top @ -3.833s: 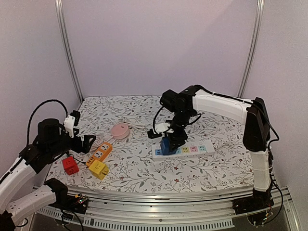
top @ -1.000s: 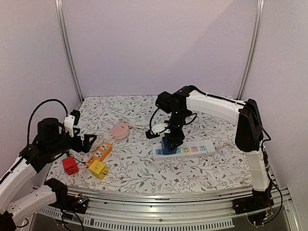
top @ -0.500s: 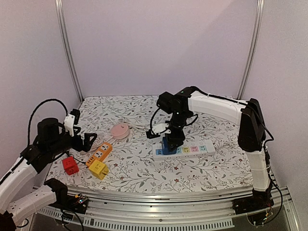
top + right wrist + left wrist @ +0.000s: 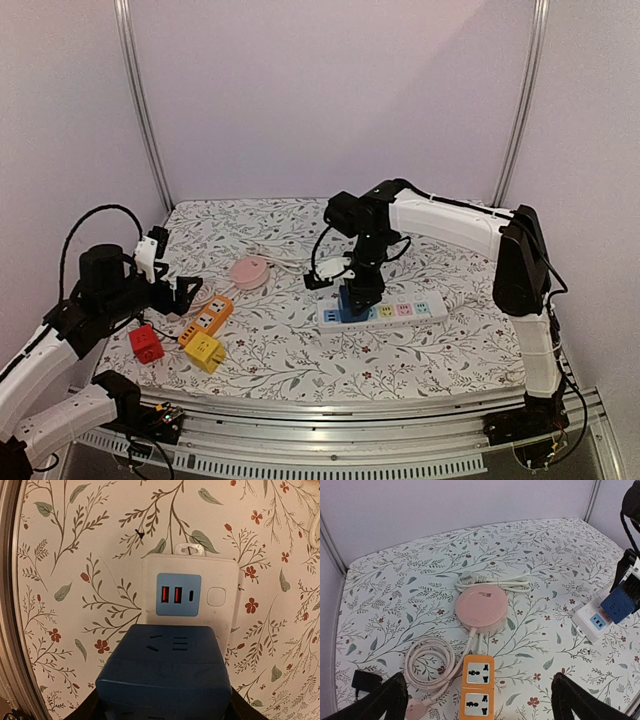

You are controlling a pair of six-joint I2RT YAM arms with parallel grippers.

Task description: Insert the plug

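The plug is a dark blue cube with my right gripper shut on its sides. It hangs over the left end of the white power strip, just right of the strip's blue USB panel. Its prongs are hidden underneath, so I cannot tell whether they touch the strip. From above, the blue cube stands at the left end of the power strip under the right gripper. My left gripper is open at the far left, nothing between its fingers.
Under the left gripper lie an orange two-socket strip, a coiled white cable and a pink round reel. A red cube and a yellow cube sit near the front left.
The right arm has shifted only slightly, still holding the blue cube at the strip's left end. The left arm has not moved.
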